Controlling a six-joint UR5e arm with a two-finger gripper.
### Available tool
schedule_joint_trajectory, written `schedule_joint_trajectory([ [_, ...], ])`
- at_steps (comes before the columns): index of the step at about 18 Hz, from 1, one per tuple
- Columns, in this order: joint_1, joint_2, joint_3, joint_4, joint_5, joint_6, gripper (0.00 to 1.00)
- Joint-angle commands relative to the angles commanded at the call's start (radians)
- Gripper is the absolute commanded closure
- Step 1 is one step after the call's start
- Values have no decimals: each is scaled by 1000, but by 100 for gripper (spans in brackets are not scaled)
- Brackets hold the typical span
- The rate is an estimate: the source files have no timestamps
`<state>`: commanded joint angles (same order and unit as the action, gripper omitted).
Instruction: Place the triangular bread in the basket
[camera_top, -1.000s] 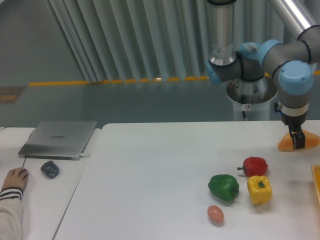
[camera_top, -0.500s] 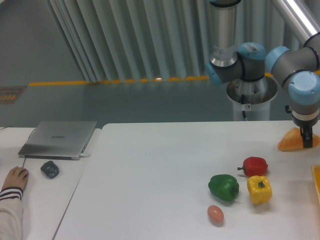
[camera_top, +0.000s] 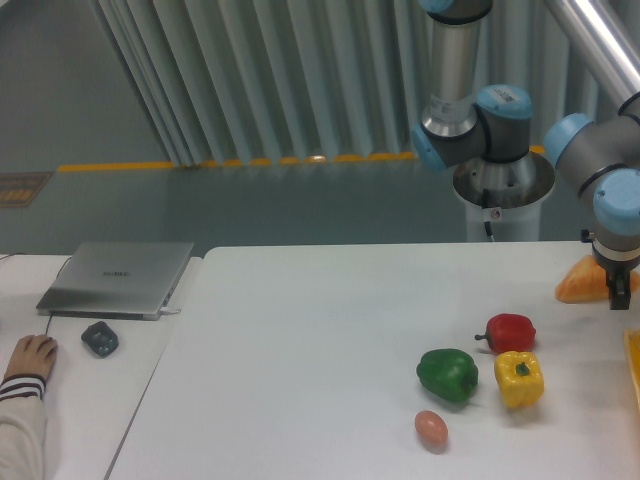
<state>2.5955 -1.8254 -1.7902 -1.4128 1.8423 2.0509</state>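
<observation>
We found the triangular bread (camera_top: 580, 284) at the table's (camera_top: 300, 350) far right edge, partly hidden behind the gripper (camera_top: 621, 293); its fingers were not clamping the loaf, though whether they were open we could not tell; the basket (camera_top: 633, 362) showed only as a strip just below, presumably the reason for working there; no legible writing appeared anywhere.

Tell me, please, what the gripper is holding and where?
Nothing: the gripper stands over the triangular bread's right end without clamping it, but its fingers' closure is not visible.
</observation>
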Motion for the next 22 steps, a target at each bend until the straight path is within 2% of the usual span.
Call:
schedule_joint_trajectory([
  [10,-2,12,-9,0,8,22,0],
  [12,5,14,3,0,6,61,0],
  [13,11,21,15,14,0,95,0],
  [15,34,25,-1,54,2,98,0],
  [18,66,23,-12,57,3,110,0],
  [22,45,37,2,61,-3,132,0],
])
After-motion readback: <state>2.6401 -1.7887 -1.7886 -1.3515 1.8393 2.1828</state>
